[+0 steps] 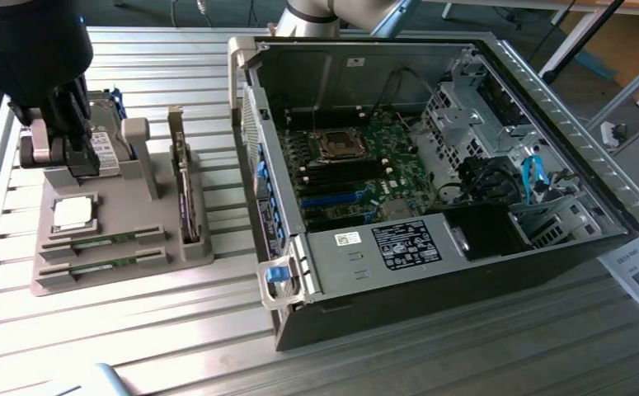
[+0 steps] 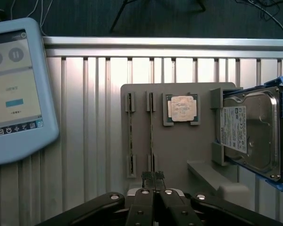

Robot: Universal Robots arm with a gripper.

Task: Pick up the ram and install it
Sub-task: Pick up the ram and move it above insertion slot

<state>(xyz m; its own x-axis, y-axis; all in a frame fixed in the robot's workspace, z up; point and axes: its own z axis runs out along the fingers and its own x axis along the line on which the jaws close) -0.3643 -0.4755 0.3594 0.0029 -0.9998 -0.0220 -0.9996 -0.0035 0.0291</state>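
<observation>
With its fingers pressed together, the end effector (image 2: 153, 179) hovers by one end of the ram (image 2: 151, 132), which stands on edge in the grey holder (image 2: 179, 150) at the exterior view's lower left, beside a second stick (image 2: 130, 132), with bare table (image 2: 85, 141) slats alongside.

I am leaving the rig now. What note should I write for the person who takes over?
Gripper: shut, holding nothing, above the grey holder, near the end of one ram stick.
Ram: that stick and the other ram stick both stand in the holder's slots, beside the processor.
Done: nothing yet.
Left: ram not picked up, not installed in the open computer case.
</observation>
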